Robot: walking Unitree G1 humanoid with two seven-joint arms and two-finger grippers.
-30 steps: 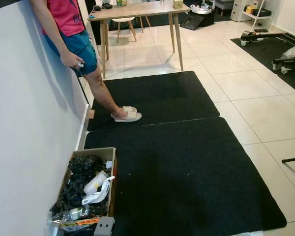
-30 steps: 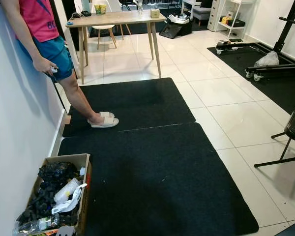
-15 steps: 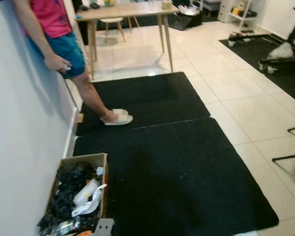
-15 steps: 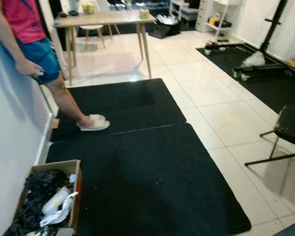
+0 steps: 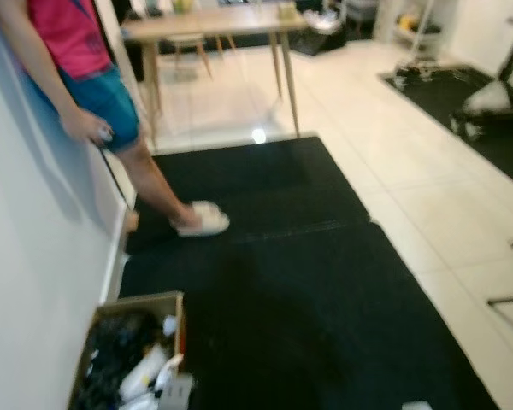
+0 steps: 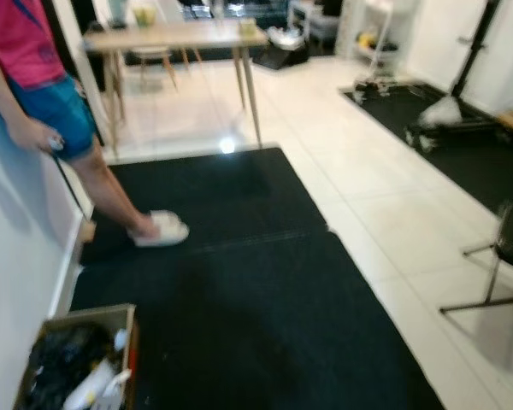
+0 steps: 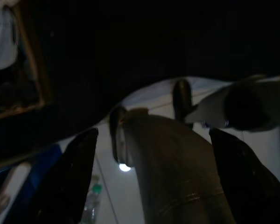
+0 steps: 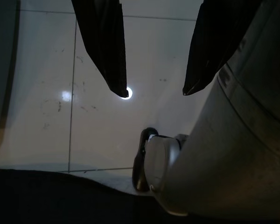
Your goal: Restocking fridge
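No fridge is seen. A cardboard box (image 5: 137, 354) of black plastic and packaging sits at lower left. Both end effectors, left (image 7: 149, 154) and right (image 8: 154, 60), are held open and empty. The person (image 5: 77, 77) could be bumped while walking, the picture being blurred.

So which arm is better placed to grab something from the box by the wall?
Left, probably. The box sits low on the robot's left, against the wall. Both tools hang idle and open, but the right tool is over bare tile.
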